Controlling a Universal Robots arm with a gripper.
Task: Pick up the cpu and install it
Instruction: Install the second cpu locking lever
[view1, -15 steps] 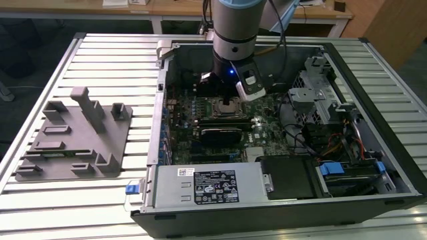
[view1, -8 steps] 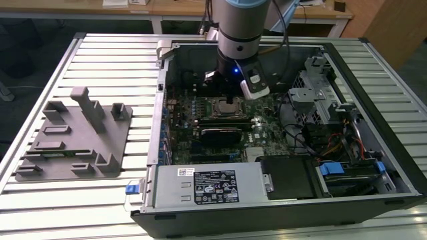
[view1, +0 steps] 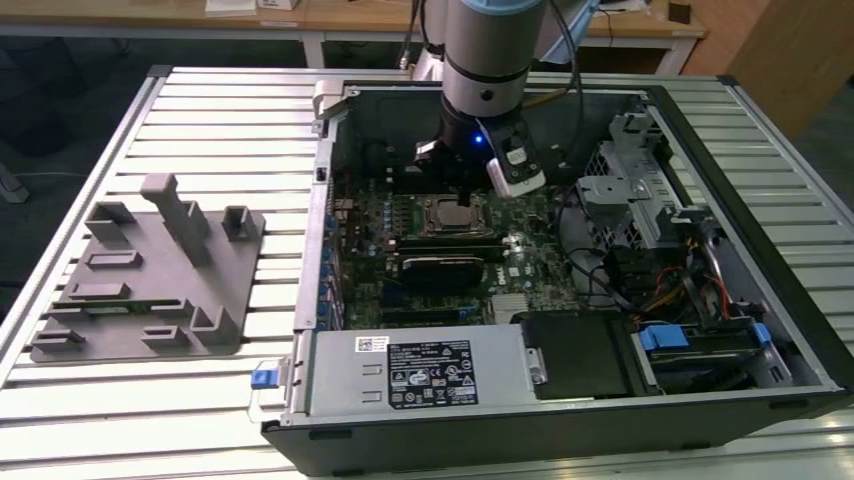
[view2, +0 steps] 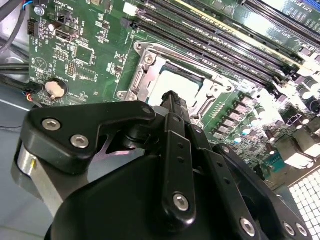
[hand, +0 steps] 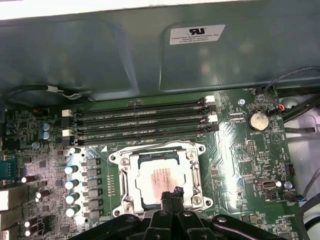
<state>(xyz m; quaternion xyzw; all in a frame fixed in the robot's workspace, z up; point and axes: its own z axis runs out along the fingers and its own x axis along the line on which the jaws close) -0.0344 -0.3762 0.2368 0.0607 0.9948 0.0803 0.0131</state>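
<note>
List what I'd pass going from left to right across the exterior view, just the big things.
Grey holder block on the slatted table → the open computer case's left wall → the chip in its socket, under the arm's hand → drive cage → blue latch.
</note>
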